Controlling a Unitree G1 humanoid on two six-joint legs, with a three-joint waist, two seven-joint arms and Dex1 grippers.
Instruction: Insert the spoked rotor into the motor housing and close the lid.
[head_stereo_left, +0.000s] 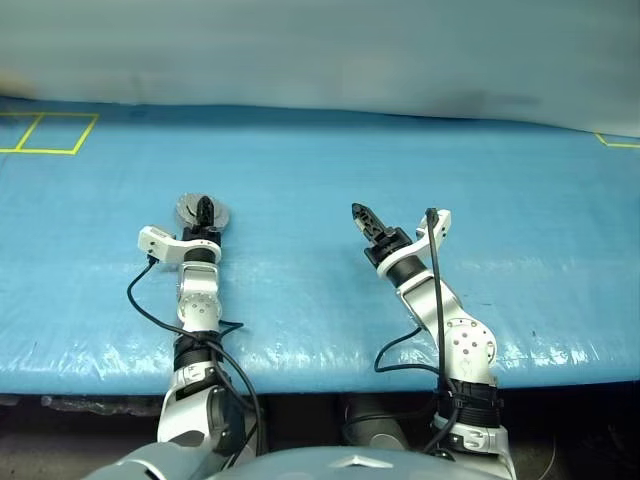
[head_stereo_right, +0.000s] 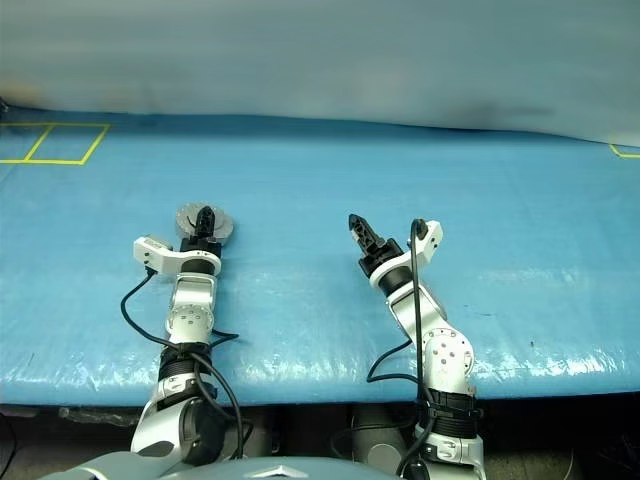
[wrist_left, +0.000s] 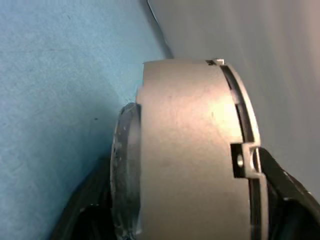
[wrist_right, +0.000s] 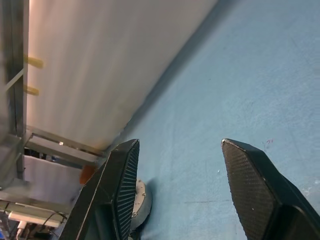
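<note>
The motor housing (head_stereo_left: 190, 207) is a round grey puck on the blue table, left of centre. Its top face shows radial ribs, which I take for the lid (head_stereo_right: 222, 226). My left gripper (head_stereo_left: 204, 213) reaches level over it, one black finger (head_stereo_left: 205, 211) across the top. In the left wrist view the puck (wrist_left: 190, 150) sits between the two wide-set fingers (wrist_left: 282, 187). My right gripper (head_stereo_left: 364, 220) hovers open and empty to the right of it, fingers (wrist_right: 255, 195) well apart. The puck (wrist_right: 141, 200) shows past them. The spoked rotor is hidden.
The blue plastic cover (head_stereo_left: 320, 170) spans the table. Yellow tape squares (head_stereo_left: 45, 133) mark its far left corner, more yellow tape (head_stereo_left: 620, 140) the far right. A pale wall rises behind. The table's front edge (head_stereo_left: 320, 375) runs beneath my arms.
</note>
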